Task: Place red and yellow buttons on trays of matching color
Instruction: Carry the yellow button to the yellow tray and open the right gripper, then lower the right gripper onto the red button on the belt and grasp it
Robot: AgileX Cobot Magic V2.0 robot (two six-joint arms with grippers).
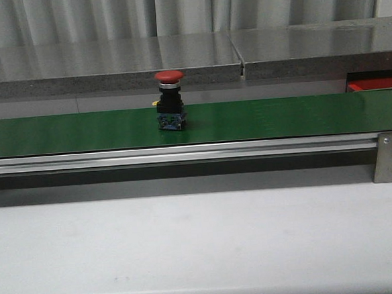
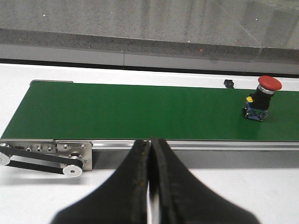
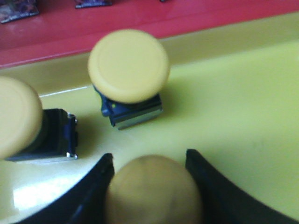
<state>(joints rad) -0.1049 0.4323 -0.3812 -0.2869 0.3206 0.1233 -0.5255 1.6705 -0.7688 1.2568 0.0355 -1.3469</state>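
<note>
The right hand [image 3: 150, 186] is releasing a yellow button [image 3: 153, 189] low over the yellow tray [image 3: 233, 93] — apparently to set it beside two others — while the left hand [image 2: 150, 186], fingers together, waits near the belt [image 2: 140, 112] carrying a red button [image 1: 170, 100].

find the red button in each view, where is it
Front view: red button stands upright mid-picture on the green belt.
Left wrist view: at the right, on the belt's far part.
Right wrist view: not in it.
Shared landmark: the green belt, seen in the front and left wrist views.

Glossy yellow tray [image 3: 243, 93]; matt green belt [image 1: 281, 117] on brushed-metal rail [image 1: 183, 152]
</note>
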